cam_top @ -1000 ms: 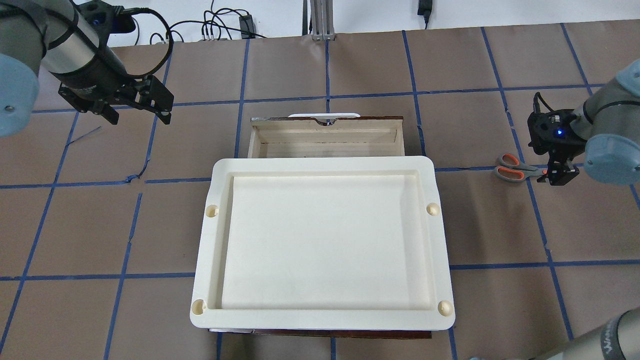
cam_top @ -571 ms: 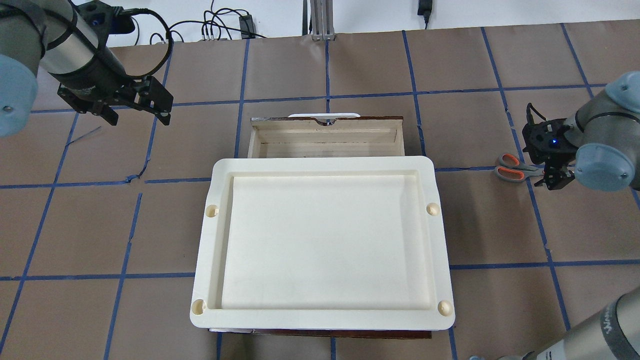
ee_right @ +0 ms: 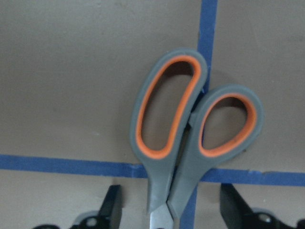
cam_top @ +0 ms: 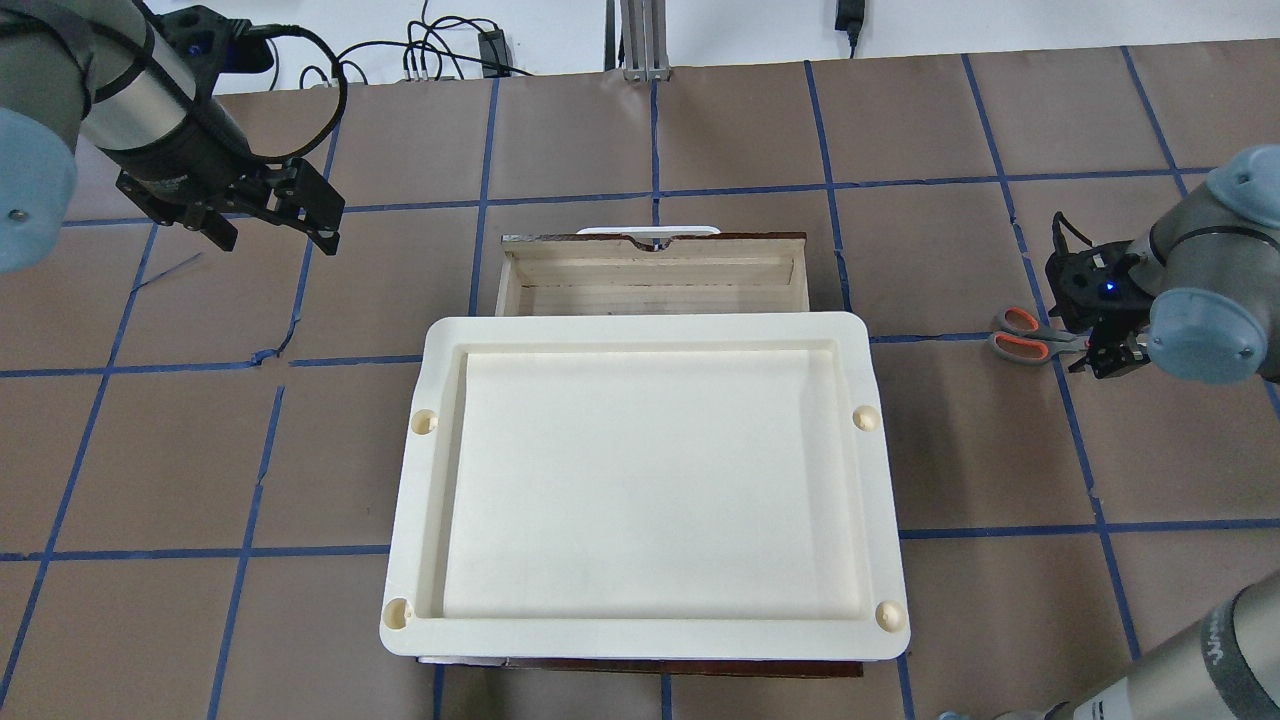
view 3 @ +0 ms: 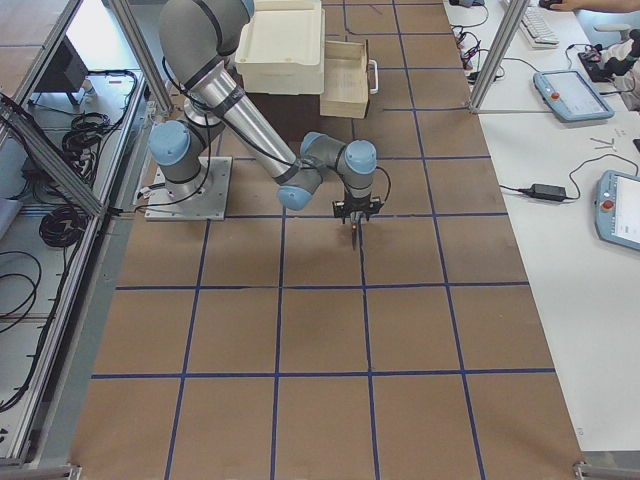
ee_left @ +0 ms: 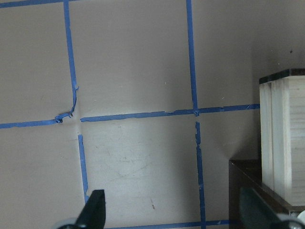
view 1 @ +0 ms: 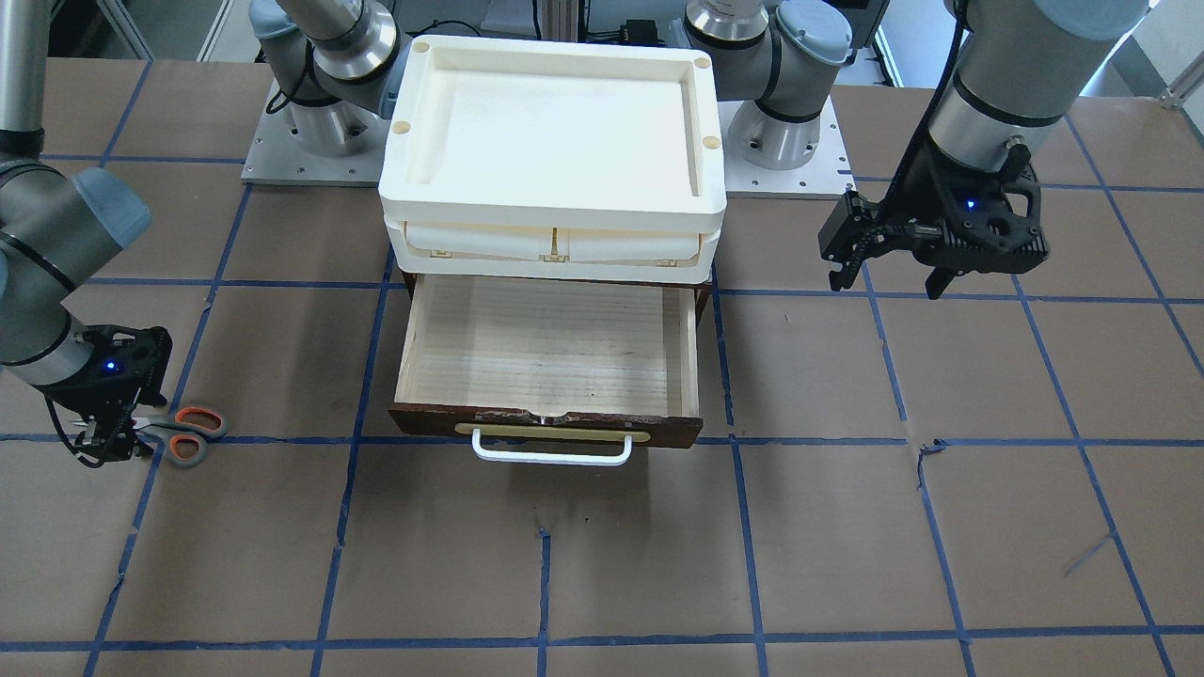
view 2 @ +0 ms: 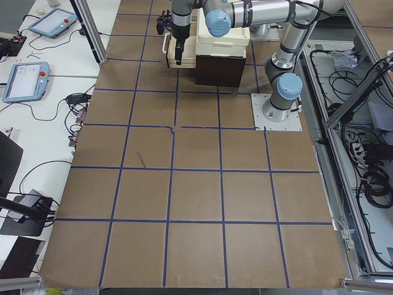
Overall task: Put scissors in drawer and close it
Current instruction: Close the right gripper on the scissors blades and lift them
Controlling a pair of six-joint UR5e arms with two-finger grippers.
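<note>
The right gripper [cam_top: 1103, 358] has come down a little way over the handles of the scissors [cam_top: 1025, 335]. Its spread jaws now stand on either side of the shanks, just behind the loops; most of that move came early, with only a small shift since. The arm's blue-grey elbow joint [cam_top: 1195, 335] has moved inward and sits lower in the overhead view, and the left gripper [cam_top: 278, 238] has turned only very slightly.
</note>
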